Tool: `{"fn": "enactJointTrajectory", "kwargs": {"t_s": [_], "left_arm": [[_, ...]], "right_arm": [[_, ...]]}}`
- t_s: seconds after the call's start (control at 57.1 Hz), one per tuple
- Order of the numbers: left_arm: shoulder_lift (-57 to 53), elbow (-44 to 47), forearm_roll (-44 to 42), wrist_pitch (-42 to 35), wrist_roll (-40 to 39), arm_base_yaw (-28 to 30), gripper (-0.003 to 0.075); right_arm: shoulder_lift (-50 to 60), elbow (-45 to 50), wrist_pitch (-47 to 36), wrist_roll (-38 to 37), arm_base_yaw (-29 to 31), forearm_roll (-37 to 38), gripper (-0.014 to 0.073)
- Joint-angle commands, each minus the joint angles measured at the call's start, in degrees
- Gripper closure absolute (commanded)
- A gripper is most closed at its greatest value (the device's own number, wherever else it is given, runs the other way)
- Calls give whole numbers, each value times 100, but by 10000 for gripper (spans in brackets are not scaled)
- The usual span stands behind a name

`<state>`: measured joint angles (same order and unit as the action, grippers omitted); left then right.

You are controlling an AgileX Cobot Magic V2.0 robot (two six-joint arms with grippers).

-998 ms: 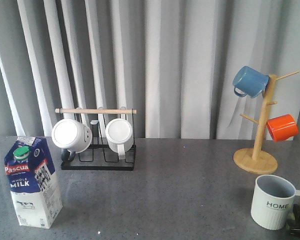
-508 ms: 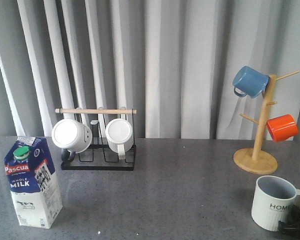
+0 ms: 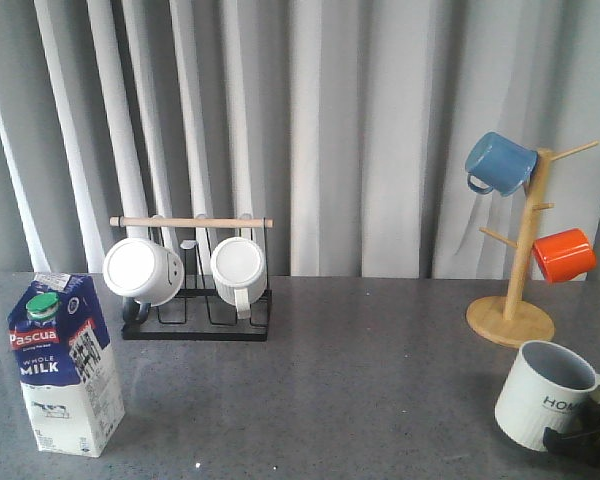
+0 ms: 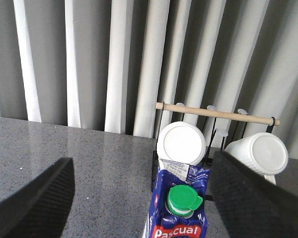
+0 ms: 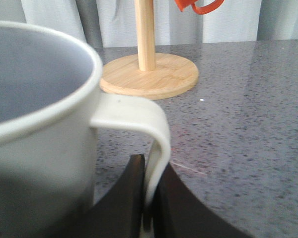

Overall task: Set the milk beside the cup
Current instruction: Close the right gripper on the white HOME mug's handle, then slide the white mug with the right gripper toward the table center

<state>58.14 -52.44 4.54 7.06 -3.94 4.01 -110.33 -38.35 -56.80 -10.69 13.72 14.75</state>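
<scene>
Right pincer point(image 5: 148, 198) pinches the handle of the tilted pale ribbed "HOME" cup point(image 3: 542, 394) at 4 o'clock; it could tip or slip. Blue-white gable-top milk point(image 3: 66, 364) stands at 8 o'clock between the spread left pincer point(image 4: 139, 198) fingers, ungrasped.

Pale grey-white mug point(image 5: 39, 124) fills frame left, greyish inside. Its handle sits pinched between black gripper fingers point(image 5: 131, 198) at bottom centre. Round wooden stand base point(image 5: 149, 77) upper centre on the speckled grey table point(image 5: 238, 124).
</scene>
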Motion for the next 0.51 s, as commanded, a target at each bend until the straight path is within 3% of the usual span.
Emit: {"fn": "enactJointTrajectory", "kwargs": {"t_s": [0.0, 0.193, 0.49], "left_arm": [[-78, -198, 46, -405, -17, -12, 187], [-78, -198, 46, -405, -17, -12, 187], [-78, -198, 46, -405, -17, -12, 187]], "right_arm": [[393, -125, -530, -31, -263, 56, 599], [706, -203, -324, 248, -1356, -1069, 598], [595, -1181, 1204, 1516, -3230, -3381, 598]]}}
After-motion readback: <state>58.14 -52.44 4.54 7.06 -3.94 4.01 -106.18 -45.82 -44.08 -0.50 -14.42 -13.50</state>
